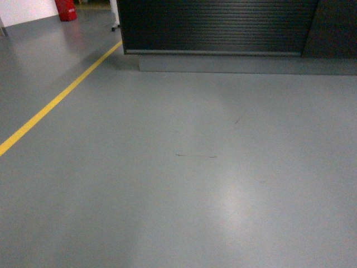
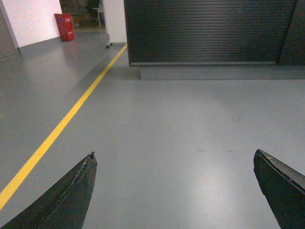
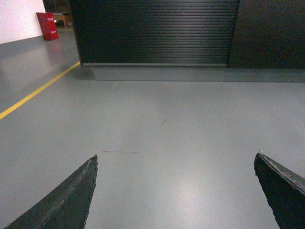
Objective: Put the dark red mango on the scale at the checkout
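The checkout point(image 1: 217, 25) is a dark counter with a ribbed front on a grey plinth, standing across the floor ahead; it also fills the top of the left wrist view as the checkout point(image 2: 209, 31) and of the right wrist view as the checkout point(image 3: 157, 31). The dark red mango and the scale are out of view. My left gripper point(image 2: 174, 153) is open with only bare floor between its dark fingers. My right gripper point(image 3: 176, 155) is open too, empty, pointing at the counter. Neither gripper shows in the head view.
A yellow floor line point(image 1: 56, 100) runs diagonally on the left toward the counter's left corner. A red object point(image 1: 66, 9) stands at the far back left by a white wall. Grey floor point(image 1: 184, 167) stretches between me and the counter.
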You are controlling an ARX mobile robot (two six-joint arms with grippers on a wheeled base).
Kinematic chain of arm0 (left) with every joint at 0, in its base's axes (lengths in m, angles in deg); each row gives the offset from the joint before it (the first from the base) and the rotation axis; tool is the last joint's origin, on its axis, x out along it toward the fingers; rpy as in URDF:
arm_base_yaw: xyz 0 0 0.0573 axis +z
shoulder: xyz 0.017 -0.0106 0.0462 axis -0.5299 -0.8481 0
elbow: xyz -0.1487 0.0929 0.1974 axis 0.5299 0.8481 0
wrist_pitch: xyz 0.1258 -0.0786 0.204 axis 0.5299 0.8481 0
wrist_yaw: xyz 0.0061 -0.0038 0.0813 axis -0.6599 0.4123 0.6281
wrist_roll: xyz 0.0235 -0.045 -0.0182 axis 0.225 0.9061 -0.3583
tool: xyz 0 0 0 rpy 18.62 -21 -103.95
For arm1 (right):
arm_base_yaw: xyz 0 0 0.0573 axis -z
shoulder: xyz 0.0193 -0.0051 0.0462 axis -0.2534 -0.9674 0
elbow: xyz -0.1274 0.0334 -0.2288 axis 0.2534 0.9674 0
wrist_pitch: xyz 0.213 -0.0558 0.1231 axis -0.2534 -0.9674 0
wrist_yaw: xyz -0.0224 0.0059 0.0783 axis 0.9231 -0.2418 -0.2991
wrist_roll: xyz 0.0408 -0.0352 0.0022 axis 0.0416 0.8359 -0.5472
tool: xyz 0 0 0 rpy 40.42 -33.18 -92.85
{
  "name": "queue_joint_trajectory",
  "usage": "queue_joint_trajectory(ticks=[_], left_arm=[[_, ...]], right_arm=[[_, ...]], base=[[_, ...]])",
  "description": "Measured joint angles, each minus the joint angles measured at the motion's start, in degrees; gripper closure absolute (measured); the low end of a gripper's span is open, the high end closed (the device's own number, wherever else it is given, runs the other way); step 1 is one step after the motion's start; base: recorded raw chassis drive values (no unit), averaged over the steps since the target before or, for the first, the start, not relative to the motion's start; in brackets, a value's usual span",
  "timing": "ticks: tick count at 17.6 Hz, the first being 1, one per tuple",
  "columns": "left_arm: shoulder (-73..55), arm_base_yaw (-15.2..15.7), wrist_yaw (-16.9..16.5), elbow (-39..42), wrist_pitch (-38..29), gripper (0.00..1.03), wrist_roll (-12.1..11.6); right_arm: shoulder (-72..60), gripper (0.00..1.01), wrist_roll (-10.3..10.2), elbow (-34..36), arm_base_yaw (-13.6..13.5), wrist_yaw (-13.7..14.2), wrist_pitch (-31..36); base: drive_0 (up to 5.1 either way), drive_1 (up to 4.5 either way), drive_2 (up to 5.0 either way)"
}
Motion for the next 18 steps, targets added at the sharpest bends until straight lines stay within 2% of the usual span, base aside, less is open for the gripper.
queue_joint_trajectory(ticks=[16, 18], left_arm=[[0.0, 0.0, 0.0, 0.0, 0.0, 0.05, 0.0], [0.0, 0.0, 0.0, 0.0, -0.2, 0.05, 0.0]], right_arm=[[0.0, 0.03, 0.0, 0.0, 0.0, 0.0, 0.0], [0.0, 0.03, 0.0, 0.0, 0.0, 0.0, 0.2]], base=[[0.0, 0.0, 0.0], [-0.1, 4.08, -4.2]])
